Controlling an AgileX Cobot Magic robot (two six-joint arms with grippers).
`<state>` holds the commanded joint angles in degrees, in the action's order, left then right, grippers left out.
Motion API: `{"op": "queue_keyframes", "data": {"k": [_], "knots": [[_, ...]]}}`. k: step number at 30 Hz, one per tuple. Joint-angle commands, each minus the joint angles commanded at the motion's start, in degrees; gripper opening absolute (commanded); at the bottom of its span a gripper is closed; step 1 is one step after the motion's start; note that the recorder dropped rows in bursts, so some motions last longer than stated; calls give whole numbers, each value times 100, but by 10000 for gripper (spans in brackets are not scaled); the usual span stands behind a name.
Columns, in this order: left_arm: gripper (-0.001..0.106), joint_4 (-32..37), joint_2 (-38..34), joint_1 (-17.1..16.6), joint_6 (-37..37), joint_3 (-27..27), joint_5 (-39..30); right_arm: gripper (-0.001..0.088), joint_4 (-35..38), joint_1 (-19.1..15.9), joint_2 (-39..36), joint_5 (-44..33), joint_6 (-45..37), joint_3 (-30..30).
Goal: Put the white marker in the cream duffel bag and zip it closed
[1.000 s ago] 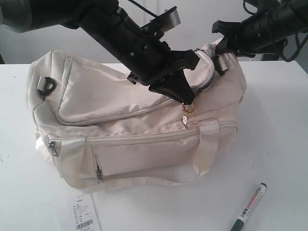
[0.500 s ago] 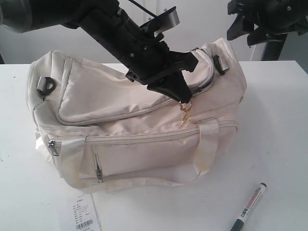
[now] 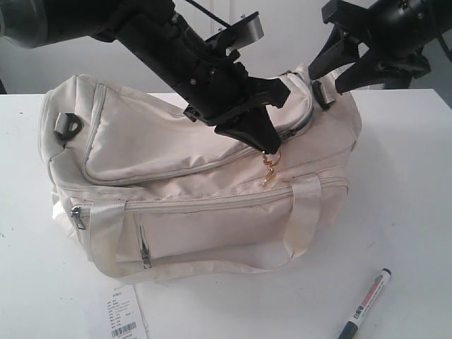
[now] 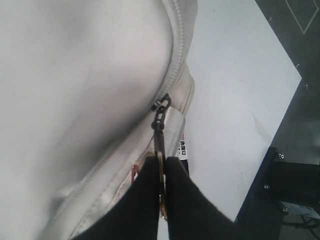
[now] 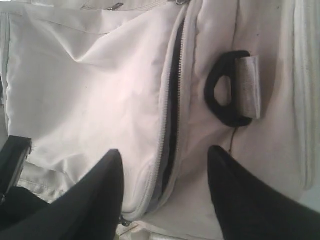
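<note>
The cream duffel bag (image 3: 162,155) lies on the white table, its top zip partly open near the right end (image 5: 172,100). My left gripper (image 3: 267,146) is shut on the gold ring zip pull (image 4: 159,131) at the bag's front upper edge. My right gripper (image 3: 328,79) hangs open just above the bag's right end, its fingers (image 5: 107,172) straddling the zip gap next to the black buckle (image 5: 227,92). Nothing is between them. The white marker (image 3: 365,302) lies on the table in front of the bag, to the right.
A paper tag with a barcode (image 3: 124,316) lies on the table (image 3: 409,198) at the front left of the bag. Webbing handles (image 3: 300,219) hang down the bag's front. Another black buckle (image 3: 68,126) sits at the left end.
My right gripper let go of the bag's right end, opened, lifted, then tipped its fingers back down over that end. The left arm stayed put.
</note>
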<state>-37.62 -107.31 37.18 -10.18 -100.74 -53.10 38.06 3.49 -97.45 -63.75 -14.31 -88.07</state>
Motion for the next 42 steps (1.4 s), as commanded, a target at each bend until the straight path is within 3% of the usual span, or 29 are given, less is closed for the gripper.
{"op": "queue_keyframes", "data": {"k": [4, 9, 15, 22, 24, 27, 31, 42], "knots": [[0, 0, 0, 0, 0, 0, -36, 472, 342, 140, -100, 174, -11, 87], [0, 0, 0, 0, 0, 0, -64, 474, 64, 277, -201, 314, -60, 77], [0, 0, 0, 0, 0, 0, -52, 582, -248, 278, -50, 488, -60, 77], [0, 0, 0, 0, -12, 0, -52, 570, -85, 278, -383, 399, 261, 88], [0, 0, 0, 0, -12, 0, -52, 532, 120, 278, -408, 429, 251, 88], [0, 0, 0, 0, -12, 0, -52, 400, 330, 278, -408, 517, 251, 88], [0, 0, 0, 0, -12, 0, -66, 8, 339, 278, -408, 517, 74, 88], [0, 100, 201, 0, 11, 0, -290, 0, 339, 278, -408, 784, 34, 88]]}}
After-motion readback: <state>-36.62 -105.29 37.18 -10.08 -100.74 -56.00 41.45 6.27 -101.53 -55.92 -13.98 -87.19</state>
